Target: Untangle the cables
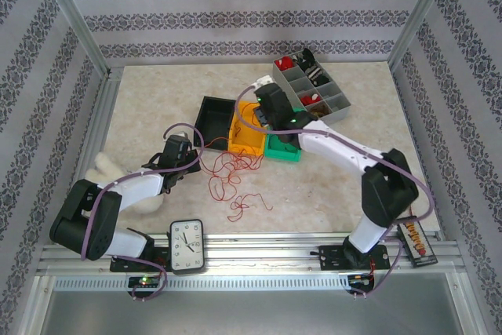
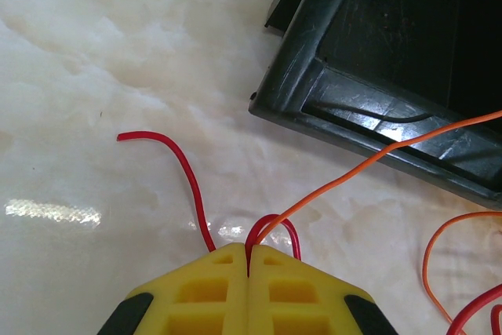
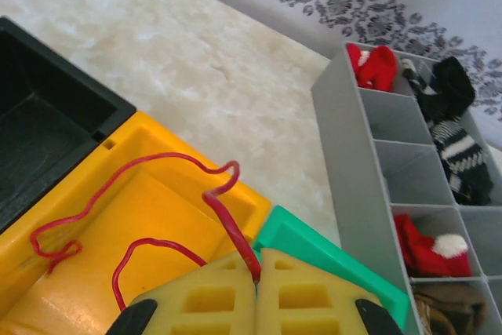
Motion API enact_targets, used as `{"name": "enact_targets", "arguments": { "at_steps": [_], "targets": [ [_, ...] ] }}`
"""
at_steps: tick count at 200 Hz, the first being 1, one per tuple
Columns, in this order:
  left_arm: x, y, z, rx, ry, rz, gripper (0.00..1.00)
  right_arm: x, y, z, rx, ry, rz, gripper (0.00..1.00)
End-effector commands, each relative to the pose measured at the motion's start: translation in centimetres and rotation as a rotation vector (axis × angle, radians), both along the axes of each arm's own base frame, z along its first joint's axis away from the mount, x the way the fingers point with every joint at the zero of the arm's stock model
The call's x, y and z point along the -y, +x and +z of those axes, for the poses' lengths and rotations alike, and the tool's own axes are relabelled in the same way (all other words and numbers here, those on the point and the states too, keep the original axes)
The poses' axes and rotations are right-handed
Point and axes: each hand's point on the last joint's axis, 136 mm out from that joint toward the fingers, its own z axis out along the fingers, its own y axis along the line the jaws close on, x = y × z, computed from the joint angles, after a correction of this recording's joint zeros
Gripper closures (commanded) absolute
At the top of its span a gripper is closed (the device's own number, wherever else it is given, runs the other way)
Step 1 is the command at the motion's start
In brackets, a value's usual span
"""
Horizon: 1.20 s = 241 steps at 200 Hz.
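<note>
Left hand (image 2: 249,256) clamped on cables (image 1: 233,169) — pinch point hidden | right hand (image 3: 256,271) grips another

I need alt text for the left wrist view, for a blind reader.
The left hand, its yellow fingers shut at the bottom edge, pinches the cables: a red cable curving up to the left and an orange cable running up to the right. A black bin sits upper right on the pale marbled table.

right gripper (image 3: 256,261) pinched closed on 1 red cable (image 3: 223,215), cable looped across yellow bin (image 3: 180,194), black bin (image 3: 47,115) butted against its left, green bin (image 3: 314,245) beside, grey tray (image 3: 345,170) at right
</note>
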Motion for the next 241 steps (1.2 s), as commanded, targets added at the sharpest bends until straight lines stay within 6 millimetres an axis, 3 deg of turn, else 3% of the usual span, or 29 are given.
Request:
{"name": "enact_targets", "arguments": {
  "at_steps": [1,52,93,164,216,241],
  "targets": [
    [-0.2,-0.4,-0.1,-0.007,0.034,-0.007,1.0,-1.4,0.3,-0.9,-0.005,-0.106,0.045,0.96],
    [-0.4,-0.5,0.1,-0.004,0.043,-0.005,1.0,-4.9,-0.3,-4.3,-0.115,-0.049,0.173,0.97],
    [-0.3,-0.5,0.1,-0.008,0.037,-0.003,1.0,-6.3,-0.4,-7.7,-0.245,-0.018,0.206,0.96],
    [-0.3,-0.3,0.4,-0.002,0.036,0.001,1.0,-5.0,1.7,-12.8,-0.404,0.024,0.114,0.97],
    [-0.4,-0.3,0.3,-0.007,0.032,0.013,1.0,-5.0,1.9,-14.6,-0.451,0.031,0.107,0.96],
    [-0.4,-0.3,0.3,-0.006,0.034,0.016,1.0,-4.9,1.9,-14.5,-0.455,0.033,0.101,0.96]
  ]
}}
